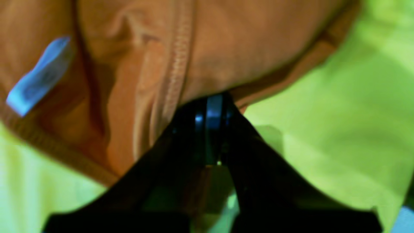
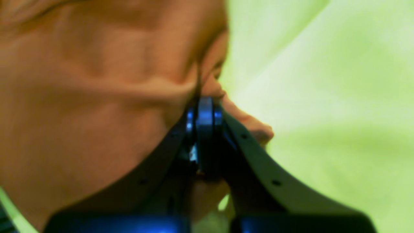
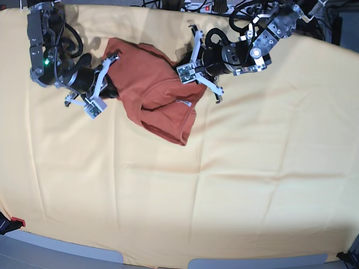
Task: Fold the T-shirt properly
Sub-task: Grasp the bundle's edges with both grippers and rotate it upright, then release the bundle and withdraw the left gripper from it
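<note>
1. Covering the table: pale yellow cloth (image 3: pixel 235 185), creased.
2. T-shirt (image 3: pixel 151 89) (rust-orange, bunched), lying on the cloth's far part between both arms.
3. Right gripper (image 2: pixel 204 108): fingers pinching the shirt's edge.
4. Left gripper (image 1: pixel 213 106): fingers pinching fabric near the white label (image 1: pixel 40 76).

Both wrist views are blurred; the T-shirt (image 1: pixel 226 48) runs past their edges.

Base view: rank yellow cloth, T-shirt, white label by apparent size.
1. yellow cloth, fills nearly the whole frame.
2. T-shirt, a bunched patch at upper centre-left.
3. white label, a tiny sliver on the shirt.
No near ties; all lie on the same surface, so camera nearness does not confuse the order.
</note>
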### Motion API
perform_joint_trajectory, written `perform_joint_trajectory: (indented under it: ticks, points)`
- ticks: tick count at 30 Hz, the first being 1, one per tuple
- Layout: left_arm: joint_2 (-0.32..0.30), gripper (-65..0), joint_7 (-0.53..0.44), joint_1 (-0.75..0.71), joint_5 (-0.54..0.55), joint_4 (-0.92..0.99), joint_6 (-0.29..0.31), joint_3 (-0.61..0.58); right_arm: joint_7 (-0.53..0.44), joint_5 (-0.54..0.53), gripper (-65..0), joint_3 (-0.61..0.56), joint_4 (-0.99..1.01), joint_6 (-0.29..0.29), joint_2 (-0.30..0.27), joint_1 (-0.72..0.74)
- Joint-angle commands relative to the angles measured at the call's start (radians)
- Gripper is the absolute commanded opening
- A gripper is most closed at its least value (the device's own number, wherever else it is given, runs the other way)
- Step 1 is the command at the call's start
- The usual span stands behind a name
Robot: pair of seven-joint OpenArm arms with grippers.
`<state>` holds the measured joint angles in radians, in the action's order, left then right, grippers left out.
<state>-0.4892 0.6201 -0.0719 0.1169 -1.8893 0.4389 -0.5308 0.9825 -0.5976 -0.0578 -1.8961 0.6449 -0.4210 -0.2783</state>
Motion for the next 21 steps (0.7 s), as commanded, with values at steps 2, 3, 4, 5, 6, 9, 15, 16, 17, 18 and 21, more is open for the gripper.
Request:
perform_joint_trajectory:
  ticks: [2, 3, 4, 5, 6, 9, 15, 16, 17, 18, 21]
  points:
    - [-0.027, -65.0, 0.027, 0.03, -0.068, 0.0, -0.022, 0.008, 0.018, 0.003, -65.0, 0.0, -0.057, -0.038, -0.011, -0.022]
    - [-0.029, -65.0, 0.021, 0.04, -0.068, 0.0, -0.022, 0.008, 0.018, 0.002, -65.0, 0.0, -0.077, -0.064, -0.011, -0.036]
    - [-0.029, -65.0, 0.008, 0.05, -0.068, 0.0, -0.022, 0.008, 0.018, 0.002, -65.0, 0.0, -0.094, -0.087, -0.011, -0.055]
    - [-0.029, -65.0, -0.002, 0.058, -0.068, 0.0, -0.022, 0.008, 0.018, 0.003, -65.0, 0.0, -0.108, -0.101, -0.011, -0.077]
    - [-0.028, -65.0, -0.021, 0.066, -0.068, 0.0, -0.023, 0.008, 0.018, 0.003, -65.0, 0.0, -0.119, -0.111, -0.011, -0.1]
    - [-0.028, -65.0, -0.055, 0.095, -0.068, 0.003, -0.058, 0.008, 0.017, 0.003, -65.0, 0.0, -0.154, -0.124, -0.006, -0.161]
    - [-0.016, -65.0, -0.141, 0.201, -0.068, 0.13, -0.088, 0.008, 0.0, 0.056, -65.0, 0.0, -0.272, -0.155, 0.035, -0.262]
    - [-0.009, -65.0, -0.159, 0.216, -0.068, 0.165, -0.089, 0.008, -0.006, 0.077, -65.0, 0.0, -0.291, -0.166, 0.049, -0.279]
    - [-0.002, -65.0, -0.17, 0.231, -0.066, 0.2, -0.088, 0.008, -0.011, 0.098, -65.0, 0.0, -0.307, -0.181, 0.064, -0.293]
    - [0.006, -65.0, -0.177, 0.245, -0.063, 0.233, -0.089, 0.008, -0.014, 0.114, -65.0, 0.0, -0.323, -0.196, 0.081, -0.301]
    - [0.022, -65.0, -0.177, 0.284, -0.054, 0.288, -0.088, 0.008, -0.023, 0.182, -65.0, 0.0, -0.368, -0.242, 0.117, -0.304]
